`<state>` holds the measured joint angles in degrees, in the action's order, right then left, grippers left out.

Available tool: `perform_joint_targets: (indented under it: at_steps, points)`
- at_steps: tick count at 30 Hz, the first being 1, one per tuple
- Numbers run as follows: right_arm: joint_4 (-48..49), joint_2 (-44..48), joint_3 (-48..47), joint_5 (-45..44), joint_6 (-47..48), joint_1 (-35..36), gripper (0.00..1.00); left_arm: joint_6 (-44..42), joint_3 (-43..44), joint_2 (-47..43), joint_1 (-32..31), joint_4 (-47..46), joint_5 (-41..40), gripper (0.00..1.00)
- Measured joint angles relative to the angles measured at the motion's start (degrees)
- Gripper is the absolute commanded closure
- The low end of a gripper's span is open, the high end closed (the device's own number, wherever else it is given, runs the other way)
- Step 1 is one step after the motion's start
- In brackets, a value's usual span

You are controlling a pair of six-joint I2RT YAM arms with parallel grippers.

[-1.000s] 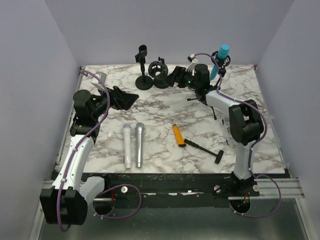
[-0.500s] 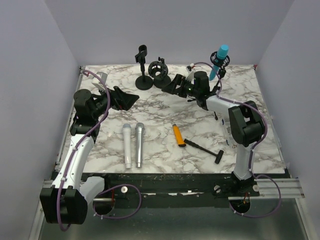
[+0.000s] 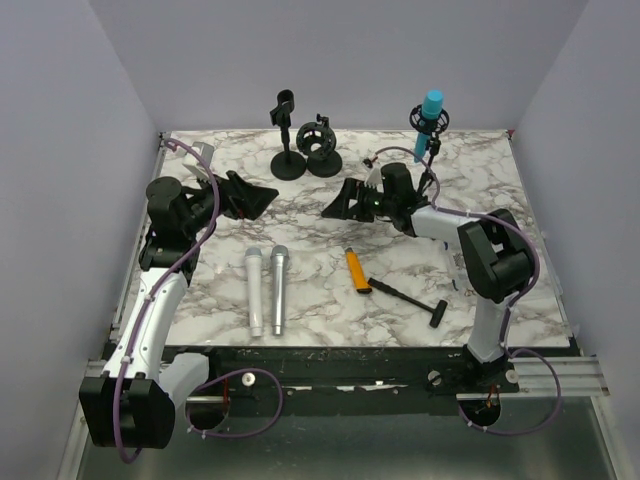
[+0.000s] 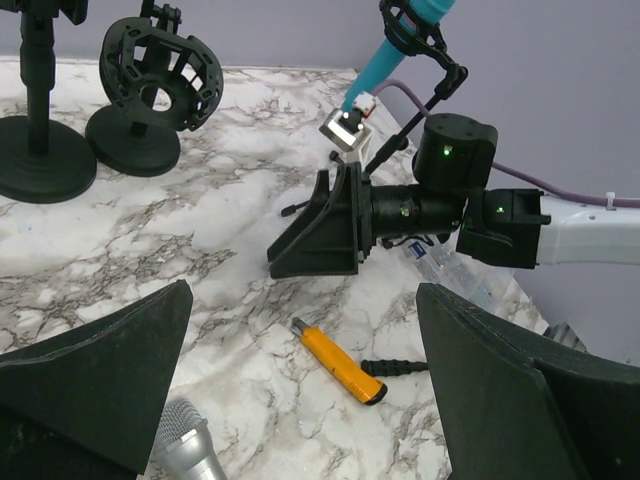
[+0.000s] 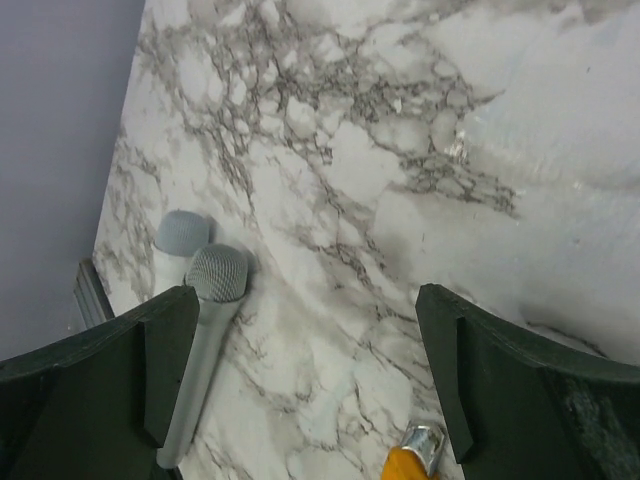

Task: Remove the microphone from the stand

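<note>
The blue microphone (image 3: 431, 108) sits tilted in the clip of a thin black stand (image 3: 432, 160) at the back right; it also shows in the left wrist view (image 4: 392, 45). My right gripper (image 3: 338, 205) is open and empty, low over the table's middle, left of and nearer than that stand; the left wrist view shows it (image 4: 318, 228). In the right wrist view the right gripper (image 5: 305, 300) frames bare marble. My left gripper (image 3: 258, 200) is open and empty at the left, and the left wrist view shows it (image 4: 303, 300) wide apart.
A white and a silver microphone (image 3: 255, 290) (image 3: 278, 288) lie side by side at the front left. An orange utility knife (image 3: 357, 270) and a black hammer (image 3: 410, 298) lie at the front middle. A black round-base stand (image 3: 287, 140) and a shock mount (image 3: 320, 143) stand at the back.
My right gripper has swung from the back by the shock mount toward the table's middle and nearer. The blue microphone and its stand have shifted slightly left. The left arm has not moved.
</note>
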<state>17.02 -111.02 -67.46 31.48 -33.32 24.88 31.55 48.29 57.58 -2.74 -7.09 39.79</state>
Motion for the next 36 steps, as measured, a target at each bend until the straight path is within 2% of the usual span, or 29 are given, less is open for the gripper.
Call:
perform_joint_targets:
  at_steps: [7,15,19,22,28,32,36]
  points:
    - [-2.1,3.7,7.8,1.7,0.4,1.9,0.0,-0.2,1.6,0.0,0.0,3.6,-3.0,0.02]
    - [-1.2,18.7,23.0,-1.2,0.4,2.5,0.0,0.3,1.7,-0.8,-1.2,3.3,-4.2,0.01]
    - [-3.1,28.8,28.8,-10.6,0.9,2.5,0.0,-3.1,3.5,-2.2,-7.3,7.3,-8.6,0.01]
    - [-6.7,34.9,28.5,-21.2,2.0,2.5,0.0,-5.7,9.4,-2.1,-12.4,11.8,-11.8,0.01]
    - [-13.2,44.9,26.8,-39.9,5.6,2.0,0.0,-6.5,20.0,-0.2,-16.0,13.2,-13.7,0.01]
    - [-18.2,48.5,22.1,-48.3,8.8,1.3,0.0,-7.8,25.1,3.7,-16.9,14.3,-14.7,0.02]
    - [-21.6,47.5,12.5,-54.1,11.6,0.1,0.0,-8.8,24.7,5.8,-16.7,16.9,-18.5,0.01]
